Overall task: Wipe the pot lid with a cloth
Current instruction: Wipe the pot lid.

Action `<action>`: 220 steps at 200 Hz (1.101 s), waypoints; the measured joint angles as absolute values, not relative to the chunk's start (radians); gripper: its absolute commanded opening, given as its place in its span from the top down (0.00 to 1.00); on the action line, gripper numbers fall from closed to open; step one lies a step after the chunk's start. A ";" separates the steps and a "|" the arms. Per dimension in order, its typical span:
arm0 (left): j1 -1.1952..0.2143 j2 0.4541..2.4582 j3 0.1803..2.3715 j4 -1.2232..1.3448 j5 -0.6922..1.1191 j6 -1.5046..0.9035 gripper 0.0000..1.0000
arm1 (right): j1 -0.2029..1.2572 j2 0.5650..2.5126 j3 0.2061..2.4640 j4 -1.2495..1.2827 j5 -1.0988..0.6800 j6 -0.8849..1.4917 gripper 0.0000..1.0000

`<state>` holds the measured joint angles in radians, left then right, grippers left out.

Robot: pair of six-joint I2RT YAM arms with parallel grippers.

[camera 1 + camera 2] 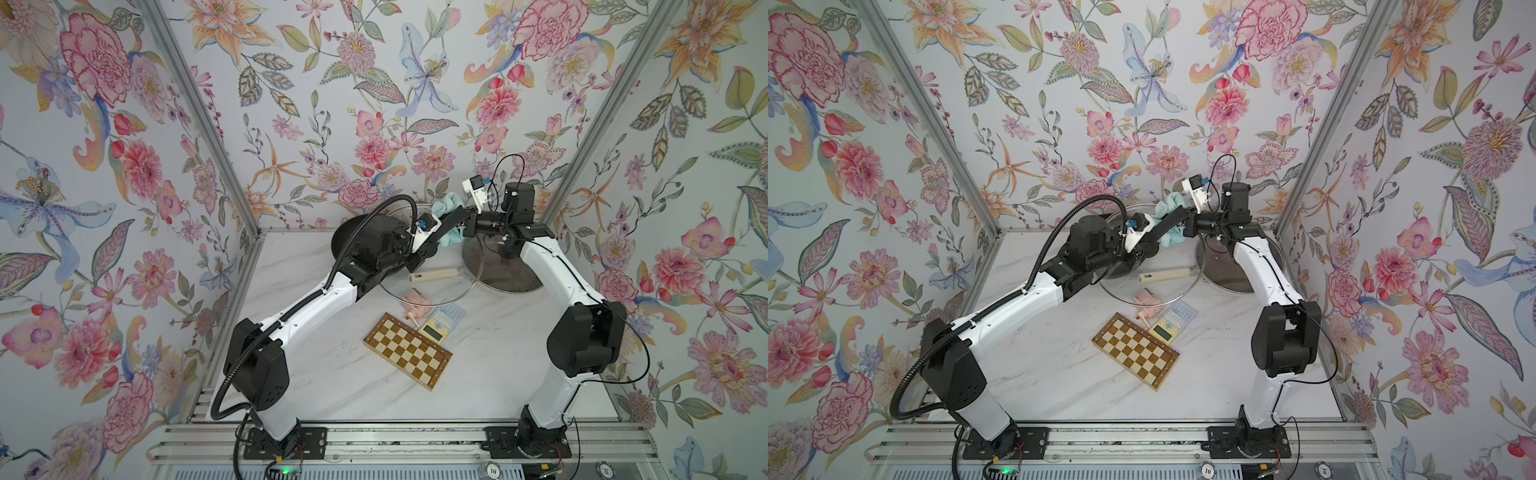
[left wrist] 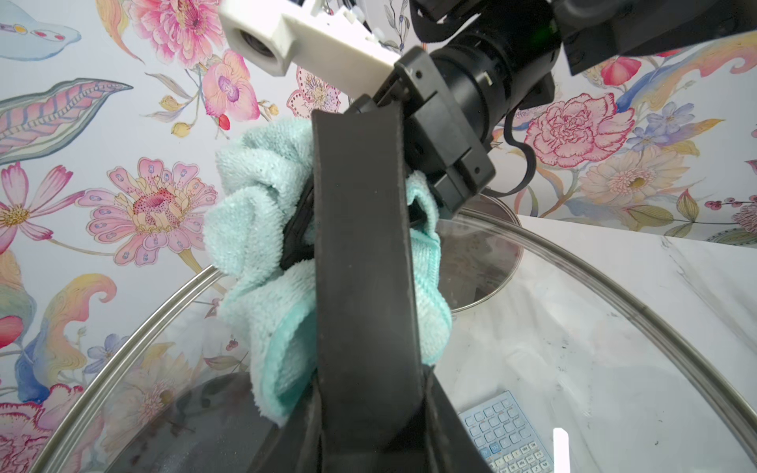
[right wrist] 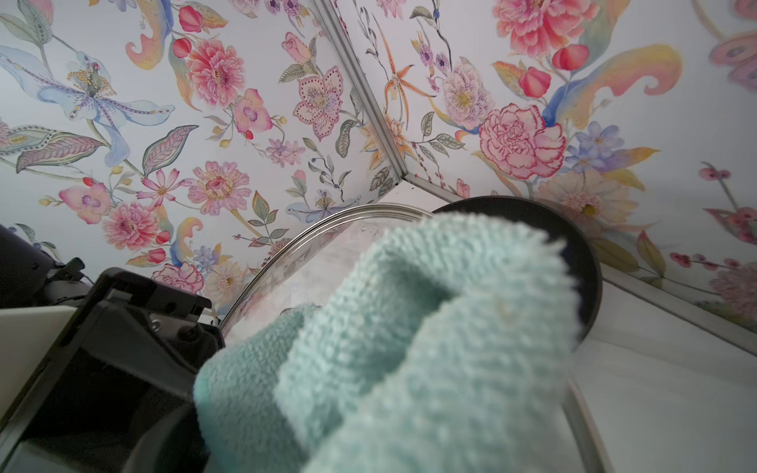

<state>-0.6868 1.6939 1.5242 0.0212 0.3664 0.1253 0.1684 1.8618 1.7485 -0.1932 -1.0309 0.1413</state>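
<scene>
Mint cloth (image 2: 262, 229): bunched against lid (image 2: 553, 327), partly hidden by its black handle (image 2: 364, 266).
Right jaws: buried in cloth, clamped on it.
Left jaws: gripped handle, mostly unseen.

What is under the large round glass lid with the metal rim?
Through the glass lid, a cream stick-shaped tool and a pink object show; the left arm hides the rest.

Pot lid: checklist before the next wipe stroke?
1. Hold: left gripper clamped on the black handle of the pot lid: ok.
2. Grasp: right gripper shut on the cloth: ok.
3. Pose: pot lid held tilted: ok.
4. Contact: cloth touching the glass: cannot tell.
5. Clearance: cloth free of the black handle: not ok, bunched behind it.
</scene>
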 measured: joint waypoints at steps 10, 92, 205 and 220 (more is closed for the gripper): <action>-0.687 1.694 1.524 0.001 0.354 0.125 1.00 | 0.172 1.869 1.745 -0.204 -1.013 0.138 1.00; -0.715 1.700 1.524 -0.006 0.279 0.145 1.00 | 0.160 1.615 1.466 -0.181 -0.558 0.144 0.99; -0.624 1.985 1.820 0.176 -0.007 -0.172 1.00 | 0.372 1.261 1.081 0.183 -0.120 0.501 1.00; -0.624 2.016 1.882 0.198 -0.064 -0.225 1.00 | 0.449 1.310 1.108 0.265 -0.070 0.492 1.00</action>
